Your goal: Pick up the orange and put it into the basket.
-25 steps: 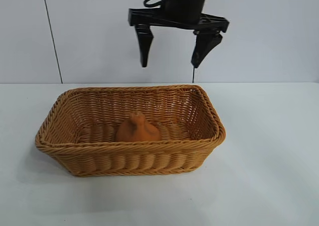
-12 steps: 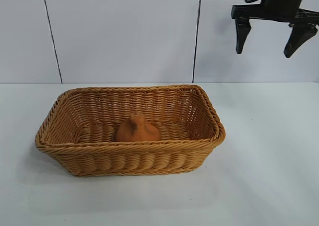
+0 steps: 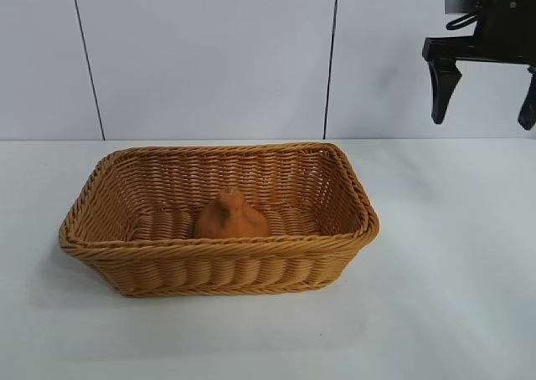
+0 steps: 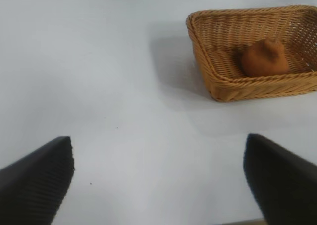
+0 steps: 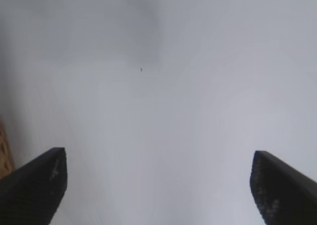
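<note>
The orange, dull orange-brown with a knob on top, lies on the floor of the woven tan basket, near its front wall. My right gripper hangs open and empty high in the air, well to the right of the basket. In the right wrist view it is open over bare white table. My left gripper is open and empty over the table, far from the basket, where the orange shows. The left gripper is out of the exterior view.
The white table extends around the basket on all sides. A white panelled wall stands behind. A sliver of the basket's edge shows in the right wrist view.
My right gripper has moved from above the basket's back rim to the far right, staying open and empty. The orange and basket have not moved.
</note>
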Controlling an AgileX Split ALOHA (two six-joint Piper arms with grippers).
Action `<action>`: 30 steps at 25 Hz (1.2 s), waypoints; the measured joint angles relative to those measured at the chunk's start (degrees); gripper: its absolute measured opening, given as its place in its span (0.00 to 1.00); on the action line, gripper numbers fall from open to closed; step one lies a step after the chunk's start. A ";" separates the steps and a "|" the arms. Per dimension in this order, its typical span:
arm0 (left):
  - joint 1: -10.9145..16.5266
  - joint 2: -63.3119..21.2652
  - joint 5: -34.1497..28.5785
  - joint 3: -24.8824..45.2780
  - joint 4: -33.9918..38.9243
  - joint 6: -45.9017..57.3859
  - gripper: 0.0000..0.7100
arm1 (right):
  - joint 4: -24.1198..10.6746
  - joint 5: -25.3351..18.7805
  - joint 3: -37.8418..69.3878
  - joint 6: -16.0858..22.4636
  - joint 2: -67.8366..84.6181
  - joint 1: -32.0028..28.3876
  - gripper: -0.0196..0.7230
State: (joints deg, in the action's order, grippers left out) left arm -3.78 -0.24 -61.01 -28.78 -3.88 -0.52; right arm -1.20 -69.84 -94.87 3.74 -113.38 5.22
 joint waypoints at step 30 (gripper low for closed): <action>0.00 0.00 -0.05 0.00 0.00 0.00 0.93 | 2.47 10.67 66.44 -1.57 78.53 0.00 0.96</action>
State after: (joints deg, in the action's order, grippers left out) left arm -3.78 -0.24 -61.06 -28.78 -3.88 -0.52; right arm 1.27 -59.17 -28.43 2.18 -34.86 5.22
